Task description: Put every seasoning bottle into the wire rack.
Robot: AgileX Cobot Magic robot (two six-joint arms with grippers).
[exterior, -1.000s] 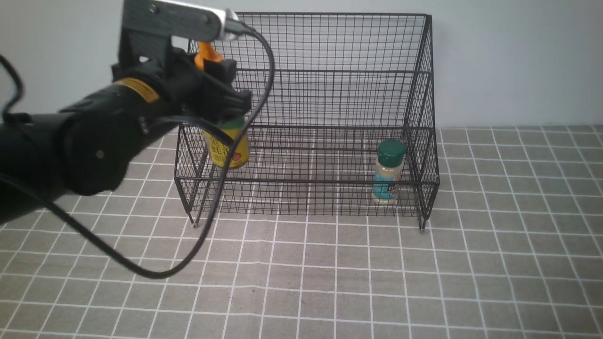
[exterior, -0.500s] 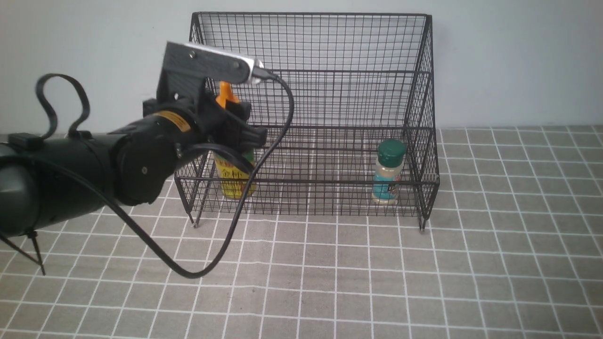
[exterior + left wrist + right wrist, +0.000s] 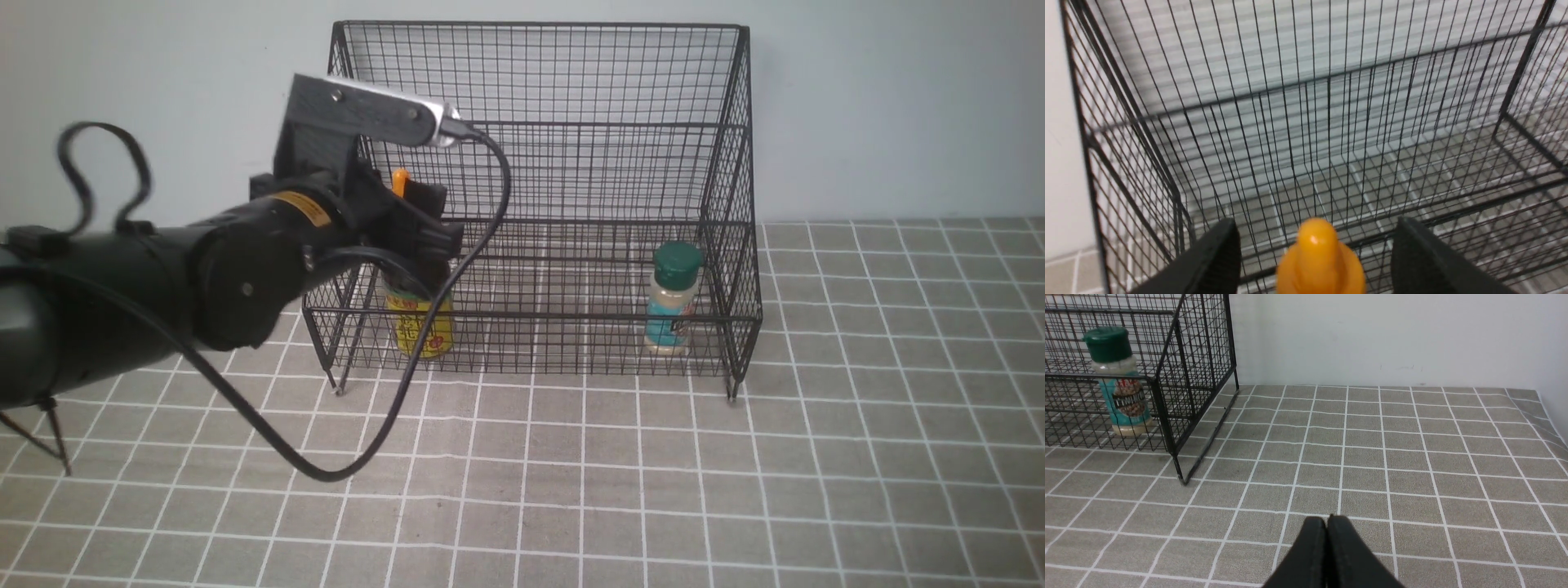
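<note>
Front view: the wire rack fills the upper middle of the frame on the tiled worktop. At centre left, the left tool sits over the rack's left end around the dark-sauce bottle, which stands upright inside the rack near its left wall. In the left wrist view the bottle's orange cap shows at bottom centre with a gap to each black finger, so the left tool is spread wide and not gripping. The pale-powder shaker stands upright at centre right of the front view, inside the rack's right end. In the right wrist view the right tool, bottom centre, is pressed together, holding nothing, above bare worktop.
</note>
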